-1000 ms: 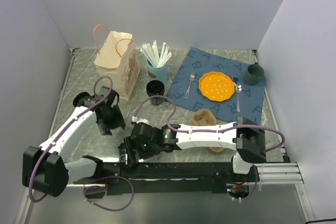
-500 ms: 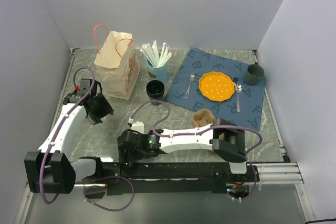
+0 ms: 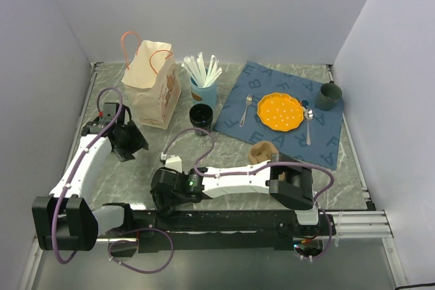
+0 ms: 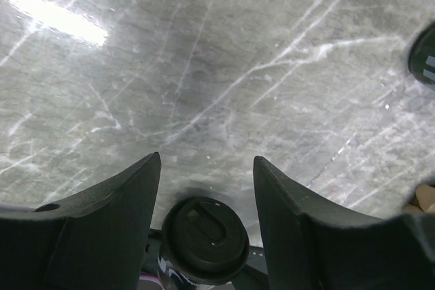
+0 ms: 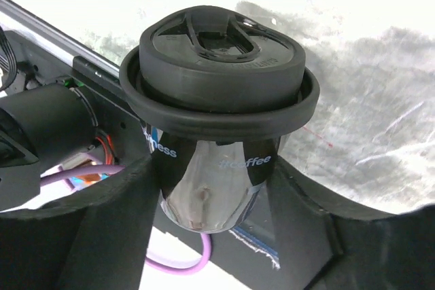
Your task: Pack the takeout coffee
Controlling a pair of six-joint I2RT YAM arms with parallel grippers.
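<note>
The takeout coffee [image 5: 217,86], a glossy black cup with a black lid and "#coffee" on its side, stands at the table's near edge beside the black base rail. My right gripper [image 5: 214,188] has a finger pressed on each side of the cup, below the lid. From above, the right gripper [image 3: 163,196] covers the cup. My left gripper [image 3: 132,142] hangs open near the left wall, apart from the cup. In the left wrist view, the lid [image 4: 204,239] shows between the fingers of the open left gripper [image 4: 207,161], which holds nothing.
A paper bag [image 3: 151,89] with orange handles stands at the back left. Next to it are a light-blue straw cup [image 3: 204,89] and a lidless black cup [image 3: 200,115]. A blue cloth [image 3: 238,103] carries an orange plate [image 3: 280,112], cutlery and a grey-green mug [image 3: 329,96]. A brown holder [image 3: 264,152] sits mid-right.
The left arm has swung back toward the left wall. The right gripper has slid left along the near edge around the cup, and its jaws have narrowed onto it.
</note>
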